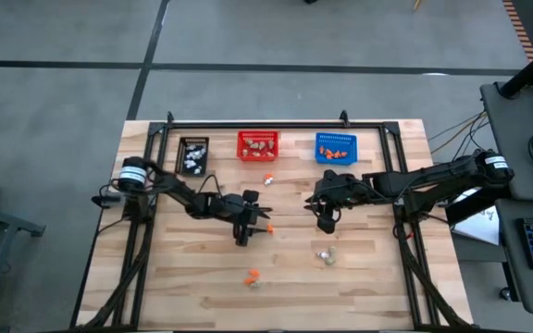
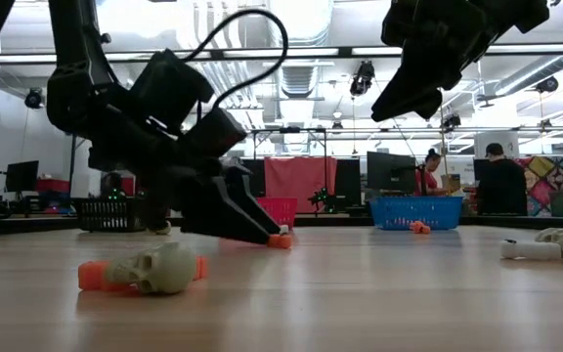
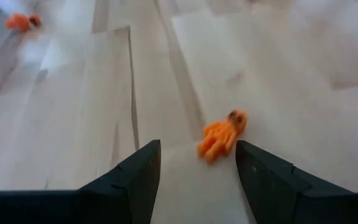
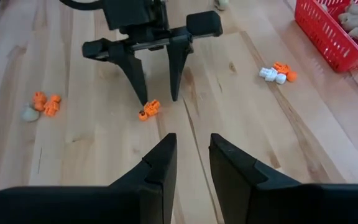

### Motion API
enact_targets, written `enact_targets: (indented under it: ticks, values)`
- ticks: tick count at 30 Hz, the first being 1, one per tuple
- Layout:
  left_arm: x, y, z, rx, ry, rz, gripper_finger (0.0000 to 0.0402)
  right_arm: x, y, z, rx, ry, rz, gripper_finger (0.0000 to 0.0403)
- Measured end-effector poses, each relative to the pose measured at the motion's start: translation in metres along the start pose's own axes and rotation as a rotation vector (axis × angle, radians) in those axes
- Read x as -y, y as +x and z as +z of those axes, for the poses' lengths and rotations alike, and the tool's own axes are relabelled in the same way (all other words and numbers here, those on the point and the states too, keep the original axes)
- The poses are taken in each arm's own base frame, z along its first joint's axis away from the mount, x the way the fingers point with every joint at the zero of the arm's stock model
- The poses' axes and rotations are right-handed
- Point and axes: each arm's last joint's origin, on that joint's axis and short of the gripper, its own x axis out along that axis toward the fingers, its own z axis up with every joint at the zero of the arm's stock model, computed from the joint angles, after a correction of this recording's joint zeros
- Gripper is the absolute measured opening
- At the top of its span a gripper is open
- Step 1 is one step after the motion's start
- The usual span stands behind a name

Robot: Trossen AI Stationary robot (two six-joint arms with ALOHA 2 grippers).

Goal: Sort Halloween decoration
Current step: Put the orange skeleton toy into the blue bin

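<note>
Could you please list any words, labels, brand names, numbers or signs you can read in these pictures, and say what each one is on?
None can be read.
Baskets, trinkets, table and arms: no lettering shows in any view.
Paper beside the table, high view: dark marks, too small to read.
Monitors in the room behind, low view: nothing legible.

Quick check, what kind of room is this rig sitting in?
Likely a shared robotics lab or workshop: monitors on benches behind the table, exposed ceiling ducts, and people working at desks.
</note>
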Motion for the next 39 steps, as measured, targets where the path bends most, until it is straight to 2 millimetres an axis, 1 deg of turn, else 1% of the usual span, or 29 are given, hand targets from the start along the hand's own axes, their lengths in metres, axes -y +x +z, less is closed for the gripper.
enact_targets:
  ticks: [7,13,16,20,27,32,35,39]
  values:
    - [-0.0004,0.0065,-0.0071,0.03,-0.011,0.0,0.0191,0.0,0.0,0.0001,0.0,0.0,0.0,0.0075]
    - [0.0004,0.0101,-0.0106,0.051,-0.039,-0.021,0.019,0.0,0.0,0.0003,0.002,0.0,0.0,0.008]
    - [0.0005,0.0102,-0.0107,0.051,-0.039,-0.023,0.0184,-0.0001,0.0,0.0004,0.004,0.0,0.001,0.0083]
    - [0.0009,0.0102,-0.0108,0.052,-0.038,-0.031,0.0152,-0.0002,-0.0001,0.0006,0.005,0.0,0.001,0.0084]
    - [0.0016,0.0103,-0.011,0.05,-0.032,-0.039,0.0075,-0.0002,-0.0001,0.0008,0.007,0.001,0.001,0.0084]
    - [0.0018,0.0103,-0.011,0.05,-0.032,-0.04,0.0028,-0.0002,-0.0001,0.0009,0.008,0.001,0.002,0.0084]
    - [0.0016,0.0103,-0.011,0.05,-0.039,-0.039,0.0007,-0.0002,-0.0001,0.001,0.008,0.001,0.001,0.0084]
    - [0.0013,0.0093,-0.0091,0.055,-0.055,-0.037,0.0005,-0.0006,0.0001,0.0028,0.035,0.003,0.001,0.0084]
